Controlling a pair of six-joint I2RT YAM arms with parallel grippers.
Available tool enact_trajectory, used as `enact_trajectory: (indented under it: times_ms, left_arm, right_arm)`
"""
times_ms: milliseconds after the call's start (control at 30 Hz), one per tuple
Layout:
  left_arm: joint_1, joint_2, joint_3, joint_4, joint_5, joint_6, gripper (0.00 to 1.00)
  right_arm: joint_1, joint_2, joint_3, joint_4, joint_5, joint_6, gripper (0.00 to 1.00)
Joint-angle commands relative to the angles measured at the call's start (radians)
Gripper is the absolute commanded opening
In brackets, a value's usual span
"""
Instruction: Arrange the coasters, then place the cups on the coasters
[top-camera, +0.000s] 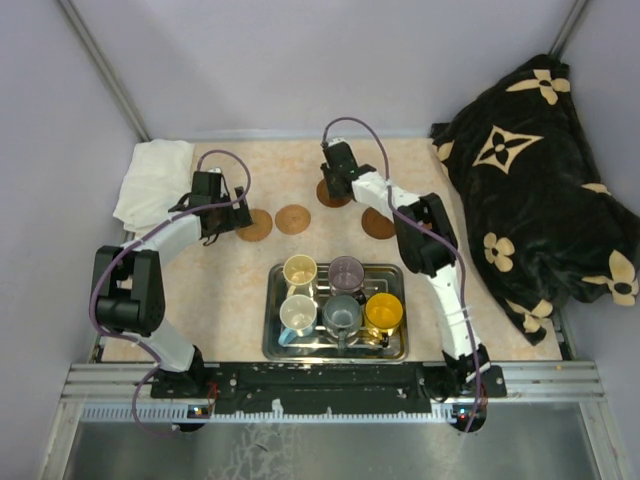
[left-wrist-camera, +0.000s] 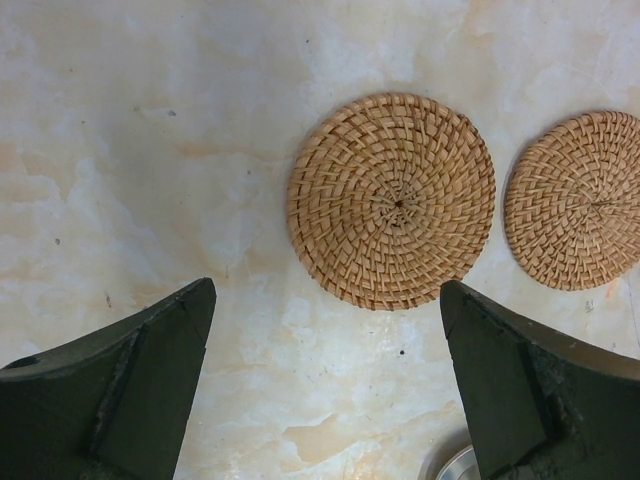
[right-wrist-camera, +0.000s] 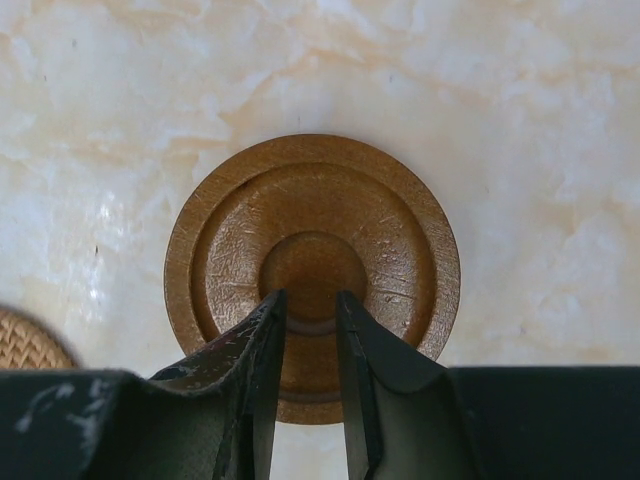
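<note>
**Coasters, four in view.** You are looking at two woven rattan coasters lying side by side, close but apart: the left woven coaster (left-wrist-camera: 392, 200) and the right woven coaster (left-wrist-camera: 578, 200). The turned wooden coaster (right-wrist-camera: 312, 200) is lying farther back, out of line with them. The dark coaster (top-camera: 378, 223) is lying to its right. A fifth is not showing, so you are partway through arranging.

**Cups, five, none placed.** The cream-yellow mug (top-camera: 299, 270), purple mug (top-camera: 347, 271), light-blue mug with white inside (top-camera: 297, 314), grey mug (top-camera: 341, 314) and orange-yellow mug (top-camera: 383, 312) are all sitting in the metal tray (top-camera: 392, 272).

**Left gripper (left-wrist-camera: 328, 290).** It is hanging spread wide and empty, just short of the left woven coaster.

**Right gripper (right-wrist-camera: 310, 295).** It is poised over the wooden coaster with its jaws drawn nearly together. You cannot tell whether it is pinching or pressing the disc.

**Outstanding, by my reading.** You are lining up the row, then moving all five cups.
</note>
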Motion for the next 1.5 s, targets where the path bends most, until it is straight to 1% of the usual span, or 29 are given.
enact_trajectory:
  times_ms: [0, 100, 267, 467, 733, 1233, 1467]
  left_arm:
    - [-0.004, -0.005, 0.014, 0.018, 0.016, 0.002, 0.99]
    - [-0.004, -0.008, 0.011, 0.018, 0.020, -0.002, 0.99]
    - [-0.004, -0.017, 0.001, 0.020, 0.024, -0.007, 0.99]
    - [-0.004, -0.035, -0.012, 0.021, 0.023, -0.010, 0.99]
    - [-0.004, -0.047, -0.025, 0.019, 0.025, -0.010, 0.99]
    - [-0.004, -0.033, -0.020, 0.013, 0.030, -0.009, 0.99]
    - [-0.004, -0.028, -0.014, 0.014, 0.036, -0.008, 0.99]
  right_arm:
    - [0.030, -0.092, -0.183, -0.041, -0.018, 0.034, 0.28]
    - [0.051, -0.145, -0.271, -0.019, -0.008, 0.039, 0.28]
    - [0.095, -0.196, -0.339, -0.029, 0.033, 0.031, 0.28]
    - [0.110, -0.236, -0.418, -0.010, 0.034, 0.075, 0.28]
    - [0.113, -0.278, -0.469, -0.003, 0.069, 0.108, 0.27]
    - [0.113, -0.296, -0.484, -0.053, 0.138, 0.164, 0.28]
    - [0.113, -0.311, -0.523, -0.043, 0.124, 0.184, 0.27]
